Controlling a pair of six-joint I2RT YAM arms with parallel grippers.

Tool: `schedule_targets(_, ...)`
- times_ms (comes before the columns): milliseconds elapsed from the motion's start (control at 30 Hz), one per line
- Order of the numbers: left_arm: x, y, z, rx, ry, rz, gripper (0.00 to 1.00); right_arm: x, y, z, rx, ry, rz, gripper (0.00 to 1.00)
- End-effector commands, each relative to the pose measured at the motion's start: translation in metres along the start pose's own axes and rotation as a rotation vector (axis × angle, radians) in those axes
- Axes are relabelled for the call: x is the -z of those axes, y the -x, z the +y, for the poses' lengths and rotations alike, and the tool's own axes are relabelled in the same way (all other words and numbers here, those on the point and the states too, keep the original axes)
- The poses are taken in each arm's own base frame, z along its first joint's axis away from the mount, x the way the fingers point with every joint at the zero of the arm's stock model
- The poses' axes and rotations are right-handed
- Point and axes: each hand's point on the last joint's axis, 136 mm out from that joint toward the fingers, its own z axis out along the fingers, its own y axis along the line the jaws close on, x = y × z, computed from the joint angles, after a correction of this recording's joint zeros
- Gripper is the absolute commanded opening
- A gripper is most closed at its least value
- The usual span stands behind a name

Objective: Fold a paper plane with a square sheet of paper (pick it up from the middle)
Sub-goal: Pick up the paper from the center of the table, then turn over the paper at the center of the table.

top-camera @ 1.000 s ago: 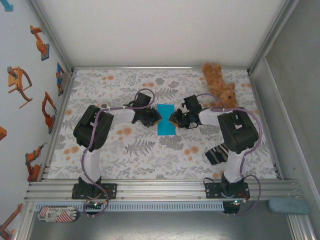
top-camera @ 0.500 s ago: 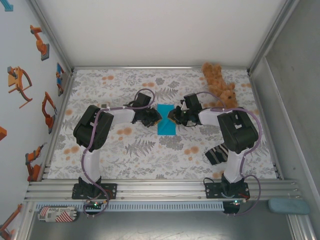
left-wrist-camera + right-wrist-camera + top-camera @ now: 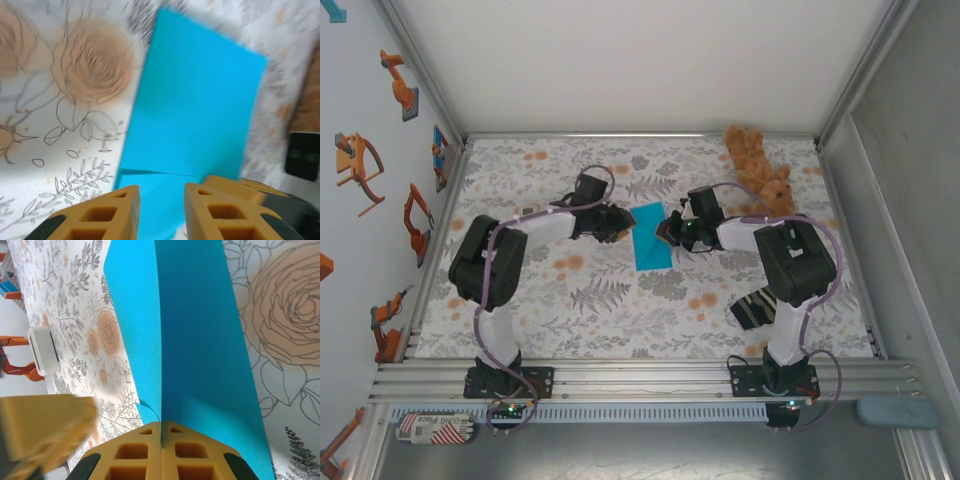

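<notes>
The square sheet of paper (image 3: 650, 243), bright cyan, lies folded into a narrow rectangle in the middle of the floral table. My right gripper (image 3: 666, 232) is at its right edge. In the right wrist view that gripper (image 3: 161, 432) is shut on the paper (image 3: 195, 330), with one layer raised along a sharp crease. My left gripper (image 3: 618, 224) hovers just left of the sheet's far left corner. Seen from the left wrist, its jaws (image 3: 161, 205) stand apart with nothing between them, and the paper (image 3: 195, 100) lies ahead and below.
A brown teddy bear (image 3: 760, 165) lies at the far right corner. A dark striped cloth (image 3: 755, 308) sits near the right arm's base. The table (image 3: 570, 300) is bounded by metal rails and walls.
My left arm has pulled back left from the paper and its jaws have widened. The right gripper has closed on the paper's right edge, and the sheet's far end has shifted slightly.
</notes>
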Motion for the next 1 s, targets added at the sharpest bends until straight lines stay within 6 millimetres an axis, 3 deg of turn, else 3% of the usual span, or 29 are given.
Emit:
schedule_targets(0,0.045,0.014,-0.02,-0.063,-0.07,-0.096,0.32,0.025,0.014,0.047,0.138,0.094,-0.081,0.01)
schedule_targets(267,0.106,0.01,-0.068,-0.194,-0.358,-0.232,0.59,0.084,0.034,0.143,0.29,0.359,-0.158,0.0)
schedule_targets(400,0.125,0.003,-0.096,-0.212,-0.546,-0.243,0.81,0.104,0.033,0.182,0.314,0.497,-0.133,0.0)
schedule_targets(467,0.13,0.0,-0.109,-0.191,-0.633,-0.236,0.86,0.113,0.031,0.195,0.328,0.548,-0.135,0.0)
schedule_targets(633,0.128,-0.005,-0.127,-0.178,-0.724,-0.189,0.89,0.122,0.029,0.209,0.333,0.596,-0.119,0.0)
schedule_targets(767,0.129,-0.006,-0.131,-0.198,-0.752,-0.187,0.84,0.124,0.032,0.206,0.321,0.593,-0.128,0.0)
schedule_targets(967,0.132,-0.005,-0.13,-0.216,-0.764,-0.201,0.64,0.125,0.034,0.196,0.302,0.577,-0.137,0.0)
